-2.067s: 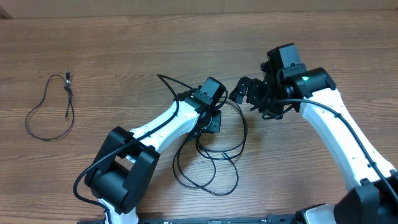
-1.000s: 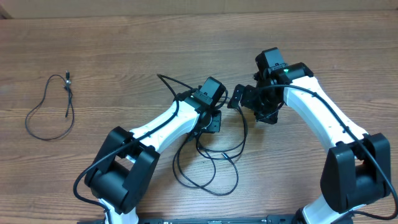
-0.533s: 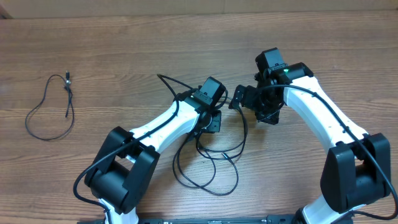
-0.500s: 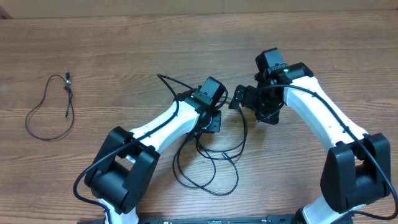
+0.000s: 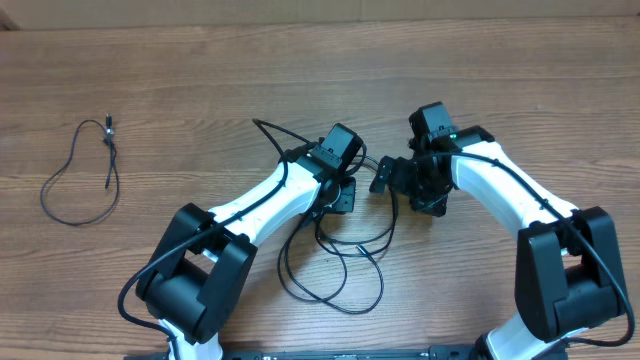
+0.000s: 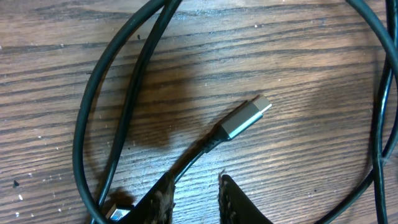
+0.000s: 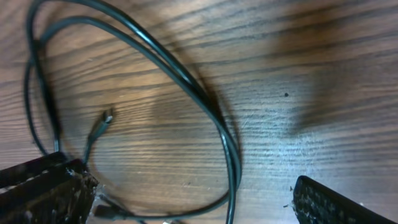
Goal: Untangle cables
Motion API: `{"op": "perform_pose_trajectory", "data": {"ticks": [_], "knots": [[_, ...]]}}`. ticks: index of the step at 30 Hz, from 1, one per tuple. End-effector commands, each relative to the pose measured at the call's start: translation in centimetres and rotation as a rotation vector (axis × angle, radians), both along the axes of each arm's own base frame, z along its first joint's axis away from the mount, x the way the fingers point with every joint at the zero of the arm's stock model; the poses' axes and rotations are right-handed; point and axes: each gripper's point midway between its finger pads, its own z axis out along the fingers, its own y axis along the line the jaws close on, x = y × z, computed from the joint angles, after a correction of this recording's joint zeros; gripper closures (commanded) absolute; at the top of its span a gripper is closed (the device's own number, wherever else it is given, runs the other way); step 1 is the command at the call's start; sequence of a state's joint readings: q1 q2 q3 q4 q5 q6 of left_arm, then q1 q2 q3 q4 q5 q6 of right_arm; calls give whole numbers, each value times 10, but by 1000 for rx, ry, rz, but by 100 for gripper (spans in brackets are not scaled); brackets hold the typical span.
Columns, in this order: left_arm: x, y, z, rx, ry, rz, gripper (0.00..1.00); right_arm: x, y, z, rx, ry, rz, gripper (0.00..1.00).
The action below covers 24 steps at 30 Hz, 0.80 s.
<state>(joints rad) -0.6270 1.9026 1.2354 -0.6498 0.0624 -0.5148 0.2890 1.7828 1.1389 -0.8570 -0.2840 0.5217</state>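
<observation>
The left gripper [image 6: 194, 186] is part open above a cable [image 6: 127, 106] just behind its plug [image 6: 245, 118]. The right gripper [image 7: 193, 183] is spread wide over tangled loops [image 7: 186, 81] at the middle of the table [image 5: 200, 80].

Both the left arm [image 5: 270, 200] and right arm [image 5: 505, 185] wear white shells on the long links, with black joint housings and black camera blocks behind the jaws. 1 thick black cable [image 5: 245, 203] runs along each. The fingers [image 7: 37, 186] are black and ribbed.
</observation>
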Motion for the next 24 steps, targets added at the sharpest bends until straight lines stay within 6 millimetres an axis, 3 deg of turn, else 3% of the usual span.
{"op": "perform_pose_trajectory", "data": {"ticks": [1, 9, 24], "knots": [[-3, 4, -6, 22, 6, -2, 75, -7, -2, -13, -9, 8, -2, 0], [-3, 3, -6, 22, 5, -2, 75, -16, -3, -32, 4, 21, -47, 0], [-3, 4, -6, 25, 4, -1, 75, -16, -2, -33, 6, 16, -46, 0]]}}
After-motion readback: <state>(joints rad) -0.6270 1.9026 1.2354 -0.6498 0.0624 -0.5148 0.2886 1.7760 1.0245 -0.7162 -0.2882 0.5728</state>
